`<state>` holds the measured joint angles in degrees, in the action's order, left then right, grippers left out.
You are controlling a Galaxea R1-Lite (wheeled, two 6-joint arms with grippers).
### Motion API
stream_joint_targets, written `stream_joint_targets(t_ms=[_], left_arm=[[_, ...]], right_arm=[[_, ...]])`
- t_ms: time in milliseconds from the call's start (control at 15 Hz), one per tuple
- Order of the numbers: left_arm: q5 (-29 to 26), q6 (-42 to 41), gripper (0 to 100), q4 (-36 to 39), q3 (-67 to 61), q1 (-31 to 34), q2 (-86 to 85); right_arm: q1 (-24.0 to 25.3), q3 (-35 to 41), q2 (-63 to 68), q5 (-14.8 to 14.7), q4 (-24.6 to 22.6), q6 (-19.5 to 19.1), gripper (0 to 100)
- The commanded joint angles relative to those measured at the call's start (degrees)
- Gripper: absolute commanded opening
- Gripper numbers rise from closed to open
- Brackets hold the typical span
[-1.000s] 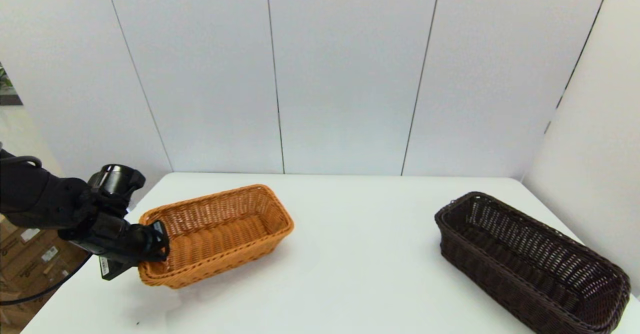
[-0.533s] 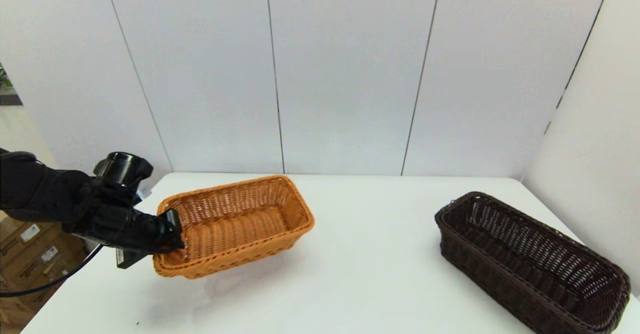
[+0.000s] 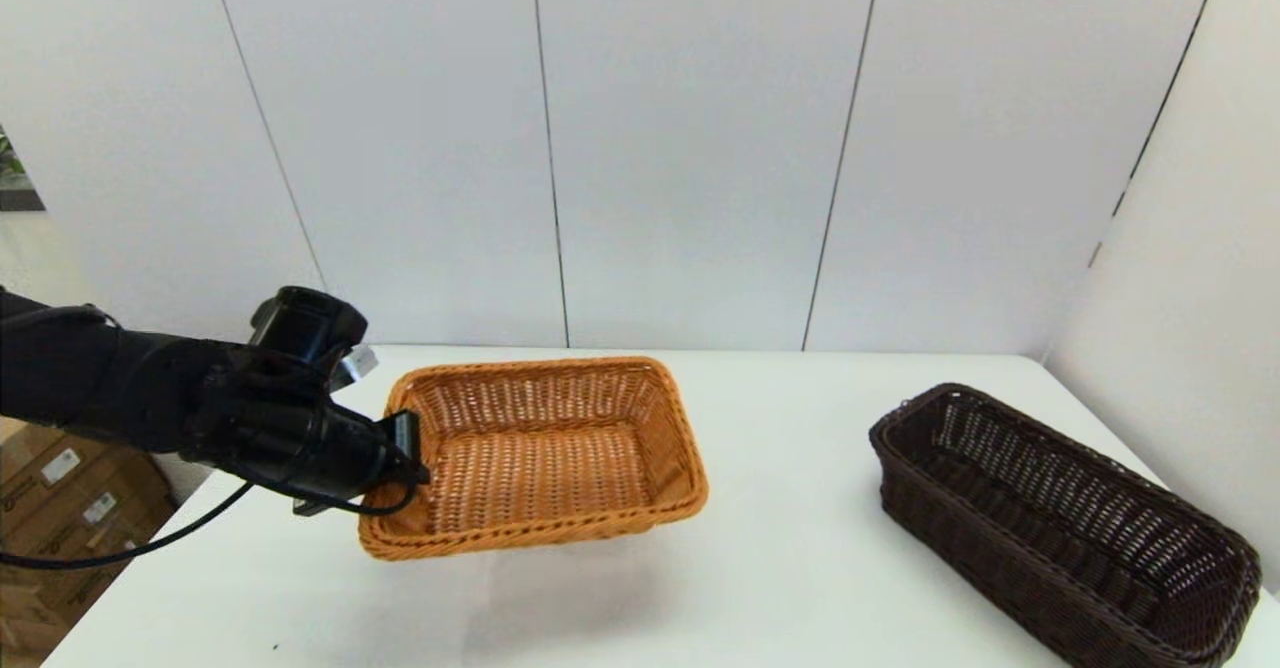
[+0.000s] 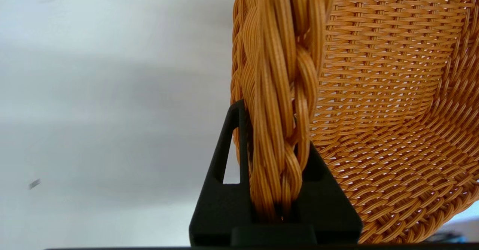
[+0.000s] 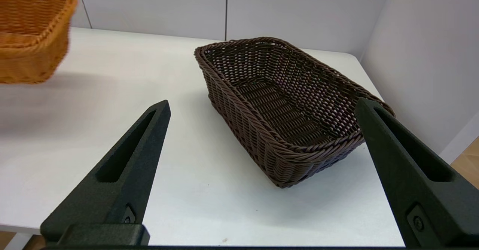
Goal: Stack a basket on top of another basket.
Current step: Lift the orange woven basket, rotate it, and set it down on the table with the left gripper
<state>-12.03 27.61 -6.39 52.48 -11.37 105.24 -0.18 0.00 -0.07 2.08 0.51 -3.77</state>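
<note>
Fingers of the left gripper (image 4: 275, 160) clamp the braided rim at one short end of the orange basket (image 3: 545, 453), holding it clear of the white table (image 3: 760, 588), above the left half with its shadow beneath. The dark brown basket (image 3: 1060, 523) sits by the table's right edge, well apart. The right gripper (image 5: 262, 130) hangs spread wide near the front edge, facing the dark basket.

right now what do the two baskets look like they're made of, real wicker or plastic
Orange basket, held by its braided rim in the left gripper: woven strands, smooth with a slight sheen and very even colour, so possibly synthetic rattan; not certain. Dark brown basket on the white table: the same kind of weave, more open in the sides, uniform and slightly glossy; likely similar material.
</note>
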Motion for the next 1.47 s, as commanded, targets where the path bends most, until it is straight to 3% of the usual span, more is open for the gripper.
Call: stream_joint_targets(t_ms=[67,267,1467], left_arm=[[-1.0,0.1,0,1.0,3.4,-6.7,2.8],[-4.9,0.6,0,1.0,7.3,-8.2,5.7],[-1.9,3.3,0,0.2,15.3,-10.4,19.6]], right_arm=[[0.0,0.0,0.0,0.0,0.0,0.0,100],[0.0,0.0,0.0,0.0,0.0,0.0,100],[0.0,0.0,0.0,0.0,0.0,0.0,100]])
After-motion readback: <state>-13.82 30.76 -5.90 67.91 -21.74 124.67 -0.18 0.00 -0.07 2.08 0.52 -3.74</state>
